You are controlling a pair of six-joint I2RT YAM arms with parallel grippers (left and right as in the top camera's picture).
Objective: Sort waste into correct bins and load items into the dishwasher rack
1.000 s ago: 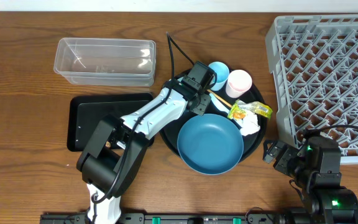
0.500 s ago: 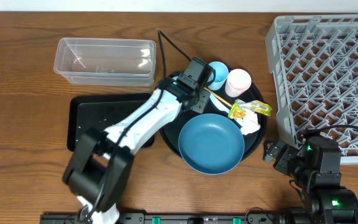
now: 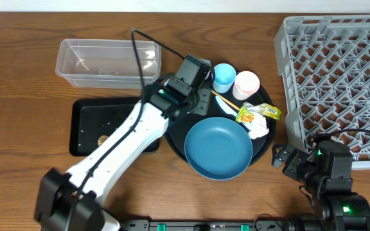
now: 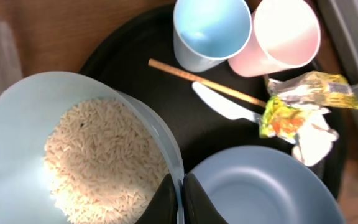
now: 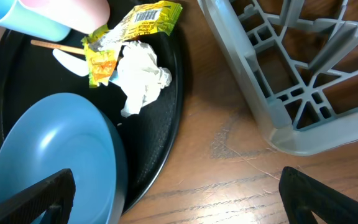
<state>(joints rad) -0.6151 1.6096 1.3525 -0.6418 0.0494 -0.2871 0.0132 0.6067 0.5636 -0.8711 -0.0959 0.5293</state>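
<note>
So the right hand point(image 5: 179, 198) sits at the near edge, jaws wide open, beside the rack point(image 3: 339, 64). The blue plate point(image 3: 218, 149) is on the round tray point(image 4: 123, 74). The left hand point(image 4: 180, 196) is clamped on the bowl point(image 4: 17, 121) of rice point(image 4: 104, 162) at the tray's left side. The light-blue cup point(image 3: 224, 77) and pink cup point(image 3: 246, 84) are behind.

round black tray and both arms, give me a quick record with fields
left pincer: shut on the rim of the pale bowl
bowl contents: white rice
right pincer: open, holding nothing, near a corner of the dishwasher rack
on round black tray: blue plate, light-blue cup, pink cup, yellow-green wrapper, white tissue, wooden stick
bins: clear tub and shallow black tray, both left of the round tray
</note>
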